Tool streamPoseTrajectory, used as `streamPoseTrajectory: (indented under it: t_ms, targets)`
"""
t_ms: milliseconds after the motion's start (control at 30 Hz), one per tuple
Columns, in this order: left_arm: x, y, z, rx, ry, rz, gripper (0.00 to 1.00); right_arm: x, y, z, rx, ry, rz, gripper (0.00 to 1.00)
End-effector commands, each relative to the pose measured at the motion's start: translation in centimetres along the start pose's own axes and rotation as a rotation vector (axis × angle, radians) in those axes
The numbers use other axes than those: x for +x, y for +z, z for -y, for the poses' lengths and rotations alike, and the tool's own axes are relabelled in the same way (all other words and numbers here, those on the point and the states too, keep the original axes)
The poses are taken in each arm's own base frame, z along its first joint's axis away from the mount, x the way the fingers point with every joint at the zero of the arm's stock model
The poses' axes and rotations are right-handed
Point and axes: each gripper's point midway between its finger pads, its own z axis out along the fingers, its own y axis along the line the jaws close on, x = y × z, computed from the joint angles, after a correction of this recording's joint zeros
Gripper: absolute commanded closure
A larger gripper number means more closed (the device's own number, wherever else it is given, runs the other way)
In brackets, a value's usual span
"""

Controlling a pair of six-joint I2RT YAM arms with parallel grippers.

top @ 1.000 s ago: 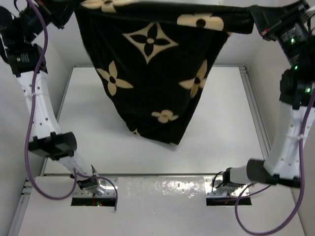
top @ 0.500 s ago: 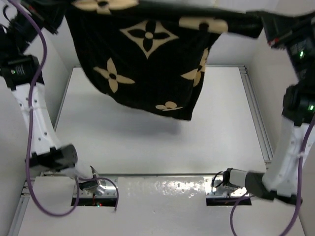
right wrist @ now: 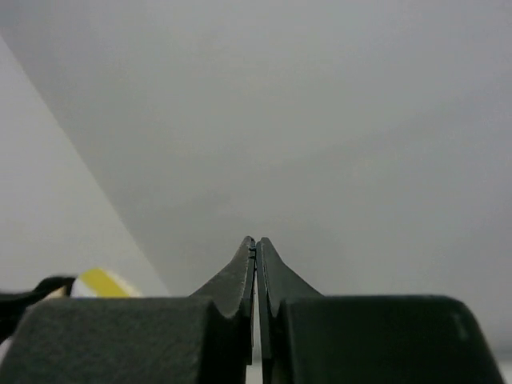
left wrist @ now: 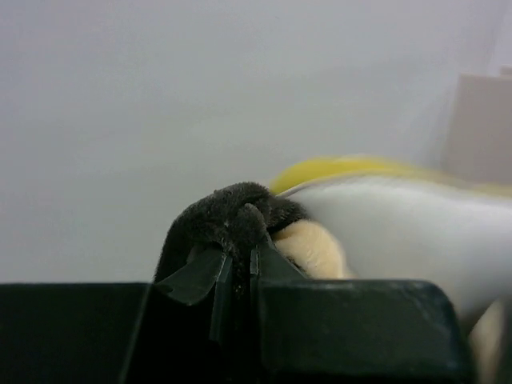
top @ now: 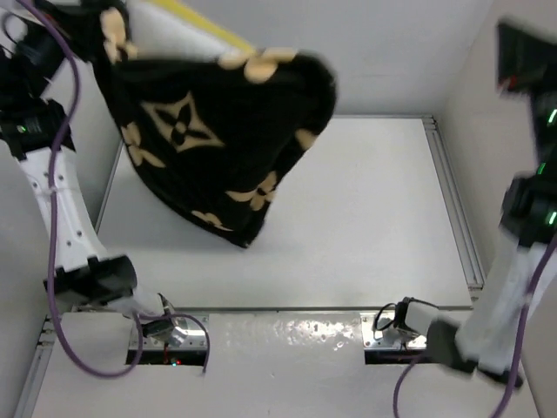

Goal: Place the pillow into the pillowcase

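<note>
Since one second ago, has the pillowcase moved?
Yes. The pillowcase swung left: it spanned the whole width of the table; now it hangs over its left half.

Black velvety fabric pillowcase (top: 218, 148) printed with tan four-petal flowers and star-diamonds, soft cream pillow (left wrist: 400, 232) with yellow edge piping, plain white table (top: 374, 218)

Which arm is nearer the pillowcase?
Left. The left fingers pinch a fold of the pillowcase; the right fingers are shut on nothing, off at the right side, clear of it.
</note>
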Motion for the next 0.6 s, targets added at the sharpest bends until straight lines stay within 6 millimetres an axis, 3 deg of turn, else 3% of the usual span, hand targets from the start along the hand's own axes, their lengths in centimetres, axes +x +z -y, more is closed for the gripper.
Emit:
streamPoseTrajectory:
  t_ms: [0, 33, 67, 100, 133, 167, 200, 267, 300, 333, 400, 433, 467, 500, 533, 567]
  targets:
    - [0.4, -0.3, 6.5, 0.086, 0.08, 0.008, 1.0, 6.1, -4.5, 3.3, 0.049, 0.115, -0.034, 1.0]
    - [3.5, 0.7, 4.9, 0.067, 0.027, -0.066, 1.0, 8.3, -4.5, 5.2, 0.098, 0.16, -0.083, 1.0]
    - [4.3, 1.2, 4.7, 0.078, -0.002, -0.099, 1.0, 9.6, -4.3, 5.8, 0.111, 0.205, -0.133, 1.0]
    - [1.2, 1.2, 5.7, 0.108, 0.021, -0.076, 1.0, 10.9, -3.6, 5.7, 0.078, 0.224, -0.199, 1.0]
    - [1.3, 1.8, 6.0, 0.144, -0.003, -0.083, 1.0, 11.0, -3.4, 4.7, 0.037, 0.223, -0.224, 1.0]
    - [0.1, 1.8, 6.7, 0.163, 0.006, -0.063, 1.0, 11.2, -3.3, 3.1, -0.019, 0.23, -0.256, 1.0]
    - [-0.3, 1.9, 7.2, 0.172, 0.012, -0.045, 1.0, 13.4, -3.5, 1.4, -0.095, 0.27, -0.345, 1.0]
    - [-2.4, 0.9, 9.5, 0.196, 0.038, 0.023, 1.0, 19.3, -5.2, 1.9, -0.1, 0.265, -0.503, 0.92]
    - [-1.2, 0.3, 9.9, 0.188, 0.01, 0.008, 1.0, 20.9, -6.5, 2.2, -0.085, 0.261, -0.534, 0.8]
    - [-0.9, 0.3, 10.3, 0.196, 0.003, 0.009, 1.0, 25.3, -8.3, 4.6, -0.015, 0.289, -0.62, 0.74]
    - [-0.5, 0.4, 11.1, 0.217, -0.027, -0.008, 1.0, 30.1, -10.6, 4.5, -0.009, 0.298, -0.721, 0.58]
    - [-0.7, 0.6, 11.2, 0.225, -0.036, -0.006, 1.0, 32.5, -11.4, 5.2, 0.023, 0.311, -0.767, 0.4]
    - [-0.9, 0.7, 11.2, 0.228, -0.038, -0.007, 1.0, 35.3, -12.6, 5.6, 0.045, 0.321, -0.833, 0.32]
    - [-1.5, 0.7, 11.3, 0.225, -0.03, -0.003, 1.0, 38.7, -13.7, 4.6, 0.036, 0.332, -0.924, 0.16]
    - [-1.7, 0.7, 11.2, 0.219, -0.025, -0.002, 1.0, 40.2, -14.3, 4.2, 0.035, 0.33, -0.959, 0.03]
    - [-1.9, 0.5, 11.3, 0.217, -0.022, -0.002, 1.0, 41.6, -14.9, 2.1, -0.015, 0.341, -0.98, 0.01]
